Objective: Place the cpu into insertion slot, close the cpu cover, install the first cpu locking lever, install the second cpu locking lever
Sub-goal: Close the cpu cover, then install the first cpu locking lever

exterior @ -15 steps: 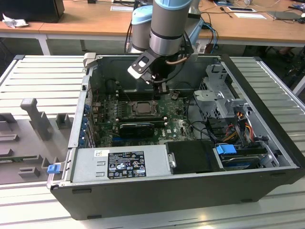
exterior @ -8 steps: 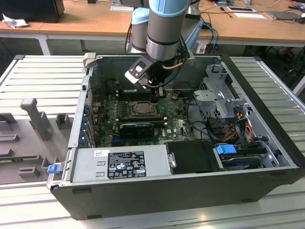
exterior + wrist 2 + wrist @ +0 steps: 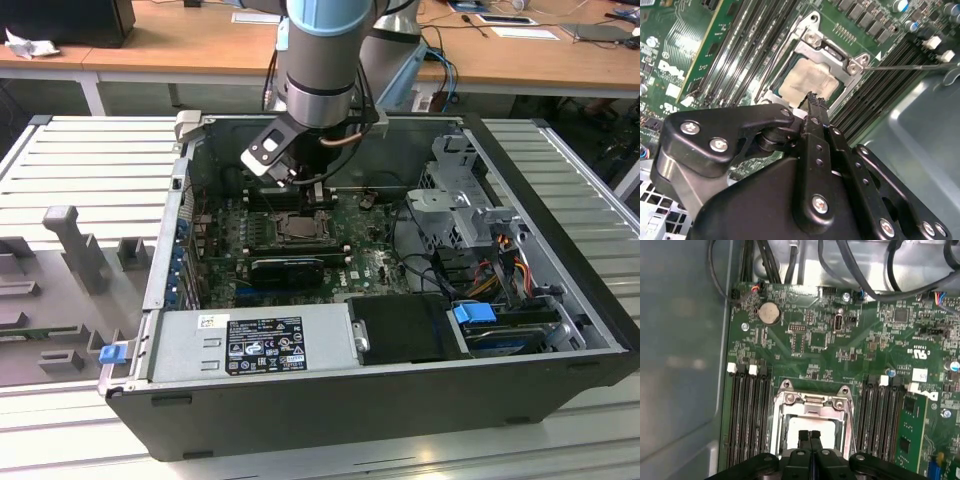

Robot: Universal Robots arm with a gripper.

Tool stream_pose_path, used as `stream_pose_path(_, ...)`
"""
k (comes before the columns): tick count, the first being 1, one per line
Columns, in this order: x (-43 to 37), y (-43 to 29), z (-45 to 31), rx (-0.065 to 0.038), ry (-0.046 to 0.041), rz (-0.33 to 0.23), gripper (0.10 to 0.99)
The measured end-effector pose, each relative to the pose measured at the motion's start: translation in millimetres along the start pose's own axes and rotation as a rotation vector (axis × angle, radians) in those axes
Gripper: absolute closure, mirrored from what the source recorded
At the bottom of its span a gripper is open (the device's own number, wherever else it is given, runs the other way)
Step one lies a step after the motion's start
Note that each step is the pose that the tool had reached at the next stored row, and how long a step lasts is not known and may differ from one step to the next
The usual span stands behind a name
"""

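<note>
Directly above the insertion slot [image 3: 300, 226] hangs the end effector [image 3: 812, 97], reaching down on the arm [image 3: 318, 60] into the open computer case [image 3: 560, 200] that lies on the slatted bench [image 3: 90, 160]. Its two black fingers are pressed together along their length and grip nothing; in both wrist views the tips sit just over one edge of the slot, though whether they touch the metal I cannot tell. The cpu [image 3: 802, 80] lies flat inside the slot, its pale face showing through the window of the cpu cover [image 3: 812, 411], which is down over it and frames it on all sides. From one corner of the slot a thin wire locking lever [image 3: 910, 66] runs out across the black memory slots [image 3: 747, 415] that flank the slot on both sides. Beyond the slot on the green motherboard [image 3: 865, 340] sits a round coin cell [image 3: 769, 314], well apart from it.
</note>
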State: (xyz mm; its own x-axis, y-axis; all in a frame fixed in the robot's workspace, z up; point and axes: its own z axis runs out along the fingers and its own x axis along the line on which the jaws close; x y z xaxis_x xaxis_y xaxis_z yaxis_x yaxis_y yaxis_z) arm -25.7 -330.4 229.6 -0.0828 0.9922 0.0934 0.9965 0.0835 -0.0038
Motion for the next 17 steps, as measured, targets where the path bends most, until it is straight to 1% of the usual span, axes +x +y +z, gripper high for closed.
stream_pose_path(4,0.4,-4.6,0.0,0.0,0.0001,0.0,0.98)
stream_pose_path(6,0.4,-5.3,0.0,0.0,0.0,0.0,0.98)
stream_pose_path(9,0.9,-5.4,-4.6,0.0,0.0,0.0,0.98)
stream_pose_path(13,2.4,-5.5,-20.8,0.0,0.0001,0.0,0.98)
stream_pose_path(16,3.0,-5.5,-27.7,0.0,0.0001,0.0,0.98)
stream_pose_path(17,3.4,-5.5,-31.2,0.0,0.0,0.0,0.98)
